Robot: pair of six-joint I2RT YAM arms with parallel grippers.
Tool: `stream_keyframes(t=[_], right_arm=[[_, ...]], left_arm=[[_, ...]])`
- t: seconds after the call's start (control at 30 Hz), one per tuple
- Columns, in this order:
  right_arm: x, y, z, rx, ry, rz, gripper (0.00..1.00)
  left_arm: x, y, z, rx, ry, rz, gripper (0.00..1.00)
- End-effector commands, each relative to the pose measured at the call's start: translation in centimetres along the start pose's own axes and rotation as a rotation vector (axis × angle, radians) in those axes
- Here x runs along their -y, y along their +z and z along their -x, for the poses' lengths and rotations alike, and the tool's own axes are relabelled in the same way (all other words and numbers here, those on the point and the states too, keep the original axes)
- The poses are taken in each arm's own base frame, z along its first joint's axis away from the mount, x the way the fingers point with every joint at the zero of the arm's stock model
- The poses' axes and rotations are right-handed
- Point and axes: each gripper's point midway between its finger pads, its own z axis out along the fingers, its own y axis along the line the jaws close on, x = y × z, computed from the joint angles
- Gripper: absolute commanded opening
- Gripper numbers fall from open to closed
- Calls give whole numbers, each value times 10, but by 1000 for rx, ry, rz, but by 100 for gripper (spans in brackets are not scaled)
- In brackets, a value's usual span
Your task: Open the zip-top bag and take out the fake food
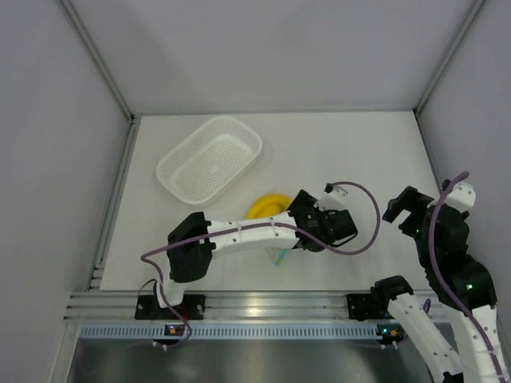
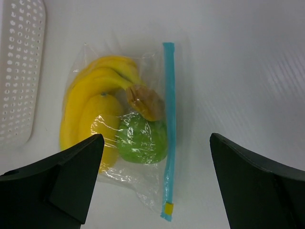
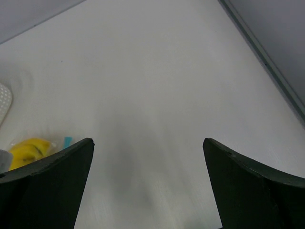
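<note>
**Zip-Top Bag – Handling Properties and Grasp Points**

**Grippers.** In the left wrist view the left gripper (image 2: 156, 140) hovers above the bag with its jaws spread wide, one on each side of the bag, and holds nothing. The right gripper (image 3: 147, 143) is also wide open and empty. It is off to the right, well apart from the bag, which shows only at the far left edge of its view.

**Location.** The zip-top bag (image 2: 143, 183) lies flat on the white table (image 2: 248, 71), near mid-table. In the top view the left forearm hides the middle of it.

**Contents.** All three fruits are inside. The banana bunch (image 2: 90, 90) curves along the side away from the zip. The oval fruit (image 2: 102, 121) lies against it. The green fruit (image 2: 140, 138) sits just beside the strip.

**Material.**
- The film is thin, clear and crinkled, with glossy highlights. It will probably be light, limp and slippery, so it is likely to slide on the table rather than resist a pull.
- The blue zip strip (image 2: 168, 119) runs straight along one edge and appears sealed. It is probably the stiffest part of the bag.
- The fruits look like hard, smooth moulded plastic. The green one is rounded and may roll once freed.

**Recommended hold.**
- Grip at the strip, on the film lip or on the small yellow tab (image 2: 167, 209) at its near end.
- Whether that tab is a slider cannot be told.
- One jaw pair should anchor the bag body while the other parts the seal; a single pull would likely drag the whole bag.

**Beyond.** A white perforated basket (image 1: 209, 157) of rigid plastic with rounded corners stands farther back, apart from the bag.
</note>
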Motion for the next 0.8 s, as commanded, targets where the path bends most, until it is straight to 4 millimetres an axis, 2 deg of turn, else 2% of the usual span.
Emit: stream_keyframes(t=[0.0, 0.13, 0.27, 0.37, 0.47, 0.6, 0.67, 0.77], right_arm=[[16, -17, 32, 118, 48, -66, 99], [13, -19, 34, 118, 39, -45, 99], [6, -21, 33, 111, 34, 1, 99], [5, -26, 37, 128, 34, 18, 99], [4, -30, 41, 141, 25, 33, 99], [3, -35, 44, 149, 10, 48, 99], [2, -36, 45, 152, 8, 59, 99], [1, -36, 45, 154, 5, 68, 100]], left_arm=[[2, -2, 4, 37, 63, 89, 99], [5, 15, 1, 80, 192, 228, 98], [4, 41, -4, 110, 357, 398, 97], [11, 63, -13, 88, 441, 441, 97], [16, 76, -18, 75, 459, 453, 97], [5, 93, -21, 56, 469, 502, 96], [-6, 106, -23, 24, 465, 518, 92], [-8, 110, -22, 15, 442, 509, 87]])
